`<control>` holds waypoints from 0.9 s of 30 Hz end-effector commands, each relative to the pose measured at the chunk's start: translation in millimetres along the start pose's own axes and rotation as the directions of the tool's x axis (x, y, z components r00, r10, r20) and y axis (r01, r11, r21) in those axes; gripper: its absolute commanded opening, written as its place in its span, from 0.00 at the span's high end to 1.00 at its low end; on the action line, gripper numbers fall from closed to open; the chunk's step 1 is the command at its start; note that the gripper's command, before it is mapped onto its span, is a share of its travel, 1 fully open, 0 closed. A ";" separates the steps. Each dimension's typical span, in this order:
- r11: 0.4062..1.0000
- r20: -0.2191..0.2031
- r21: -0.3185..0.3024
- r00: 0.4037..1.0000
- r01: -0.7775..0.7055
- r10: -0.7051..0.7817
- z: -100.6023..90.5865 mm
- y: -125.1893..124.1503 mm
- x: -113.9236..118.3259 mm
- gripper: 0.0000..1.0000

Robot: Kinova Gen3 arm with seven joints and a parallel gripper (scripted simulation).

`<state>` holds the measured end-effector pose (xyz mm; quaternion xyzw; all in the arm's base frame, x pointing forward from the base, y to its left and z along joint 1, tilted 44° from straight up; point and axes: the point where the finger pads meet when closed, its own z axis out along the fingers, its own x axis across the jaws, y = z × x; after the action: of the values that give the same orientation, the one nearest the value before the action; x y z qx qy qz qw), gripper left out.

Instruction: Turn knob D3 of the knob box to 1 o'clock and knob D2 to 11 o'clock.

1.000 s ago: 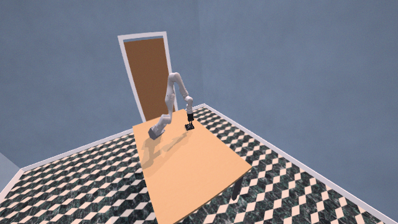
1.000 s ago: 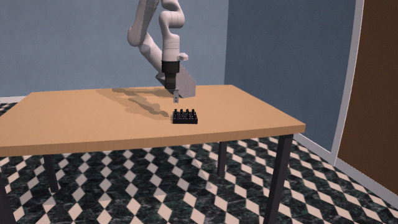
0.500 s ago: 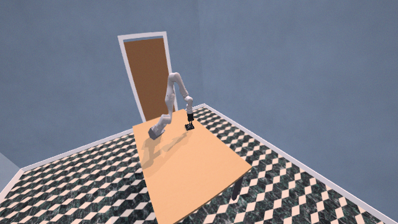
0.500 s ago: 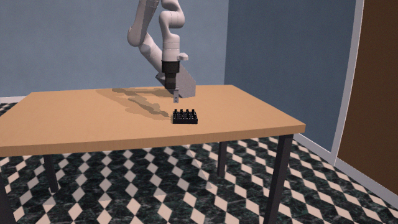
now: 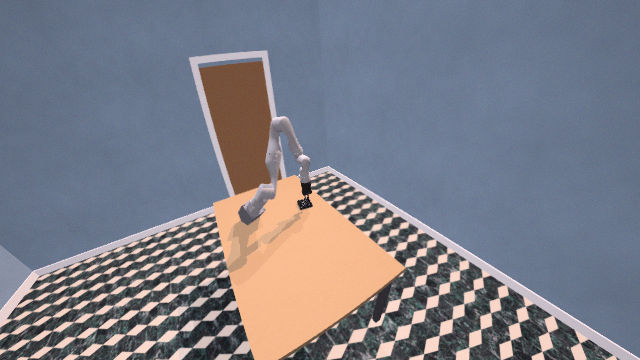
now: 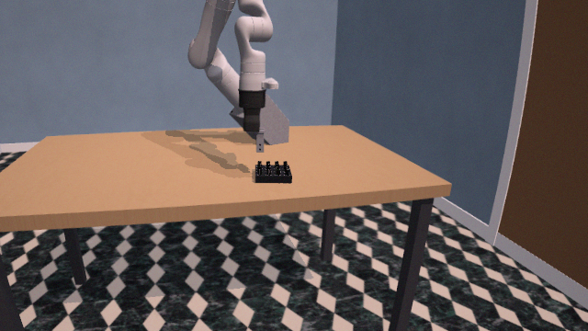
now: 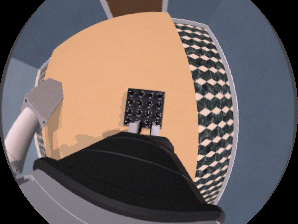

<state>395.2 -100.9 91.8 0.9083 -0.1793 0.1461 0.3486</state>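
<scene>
The knob box point(image 6: 274, 172) is a small black box with several rows of black knobs. It stands on the tan table near the front edge in the exterior view. It also shows in the top view point(image 5: 304, 203) and in the wrist view point(image 7: 145, 106). The knob lines and printed names are too small to read. My gripper point(image 6: 260, 147) points straight down and hovers a little above the box's left end, clear of the knobs. Its fingertips stand partly apart with nothing between them.
The arm's grey base point(image 6: 271, 121) stands on the table behind the box. The table edge point(image 6: 367, 193) runs close in front of the box. A brown door point(image 5: 240, 125) is in the wall behind the table.
</scene>
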 end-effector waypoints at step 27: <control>1.000 0.001 -0.001 1.000 0.000 0.000 24.0 -0.4 -0.3 0.54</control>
<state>399.6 -112.6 76.0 0.9091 -0.1766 0.1476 0.3472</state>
